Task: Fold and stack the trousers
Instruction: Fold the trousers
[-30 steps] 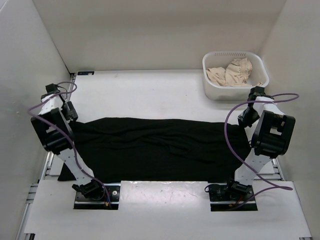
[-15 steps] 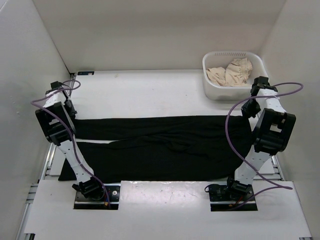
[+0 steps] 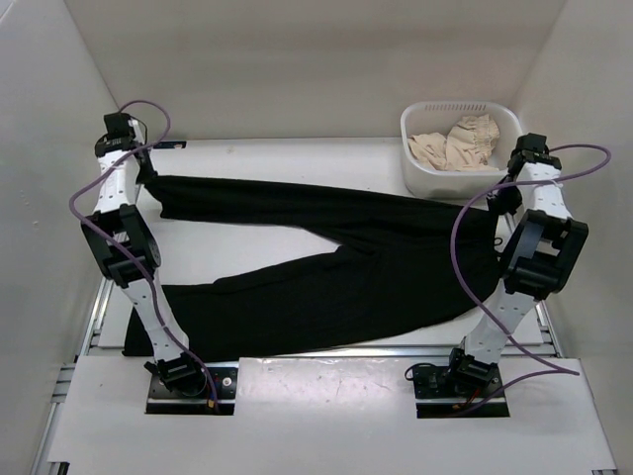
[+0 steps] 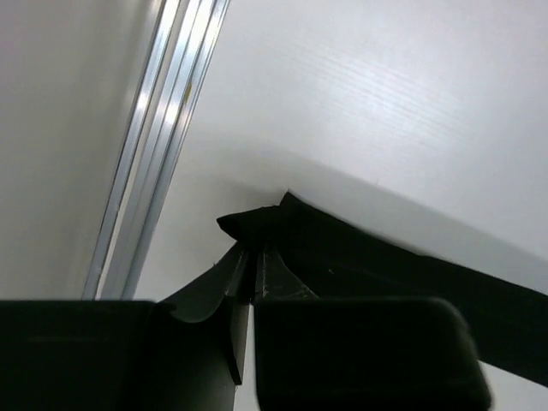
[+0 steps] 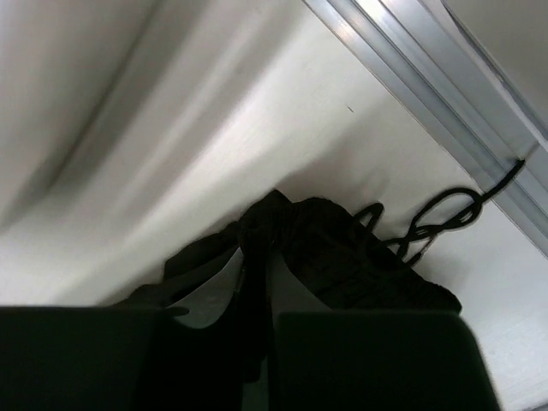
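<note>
White walls box in the worktop [image 3: 297, 163], where the trousers [image 3: 376, 267] lie spread in a wide V. One leg stretches toward the far left corner and the other lies toward the near left edge. The left gripper [image 4: 254, 253] is clamped on the far leg's end. The right gripper [image 5: 257, 257] pinches the bunched waist at the right side. Just behind it, a white basket [image 3: 420, 176] holds beige cloth [image 3: 450, 146].
</note>
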Motion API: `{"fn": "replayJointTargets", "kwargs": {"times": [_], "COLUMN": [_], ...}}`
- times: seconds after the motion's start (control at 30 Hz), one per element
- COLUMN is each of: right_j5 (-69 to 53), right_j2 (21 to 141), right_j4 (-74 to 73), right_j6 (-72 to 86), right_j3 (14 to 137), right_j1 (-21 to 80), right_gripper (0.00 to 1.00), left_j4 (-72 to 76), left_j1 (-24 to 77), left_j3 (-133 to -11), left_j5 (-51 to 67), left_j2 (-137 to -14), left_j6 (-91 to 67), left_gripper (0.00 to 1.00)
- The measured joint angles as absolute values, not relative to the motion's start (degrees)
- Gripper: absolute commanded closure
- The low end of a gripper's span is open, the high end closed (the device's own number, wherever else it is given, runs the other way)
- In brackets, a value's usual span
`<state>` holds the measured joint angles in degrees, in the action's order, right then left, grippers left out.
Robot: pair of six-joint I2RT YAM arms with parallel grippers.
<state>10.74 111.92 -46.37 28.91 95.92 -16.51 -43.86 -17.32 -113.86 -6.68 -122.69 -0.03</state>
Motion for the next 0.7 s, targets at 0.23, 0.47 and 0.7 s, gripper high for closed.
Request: {"fn": "replayJointTargets", "kwargs": {"times": [0.23, 0.47, 0.7], "right_j5": [6.5, 4.1, 9.3], "right_j2": [105.1, 93.0, 72.4], "right_j4": [-44.7, -43.7, -49.6], "right_j6": [27.4, 26.8, 31.4], "right_j3": [86.0, 77.8, 59.2], "right_j1": [-19.1, -19.8, -21.5], "right_gripper": [1.0, 1.0, 1.0], "left_j4": [-44.9, -48.3, -51.6], "left_j1": [-18.6, -22.0, -31.2], "left_j3": [-95.5, -89.9, -66.6], "left_j5": [-8.3, -9.8, -13.5], "left_j2": [-110.3, -102.5, -82.3], "left_j6": [0.0, 0.0, 0.0], "left_gripper": [0.82, 0.83, 0.83]}}
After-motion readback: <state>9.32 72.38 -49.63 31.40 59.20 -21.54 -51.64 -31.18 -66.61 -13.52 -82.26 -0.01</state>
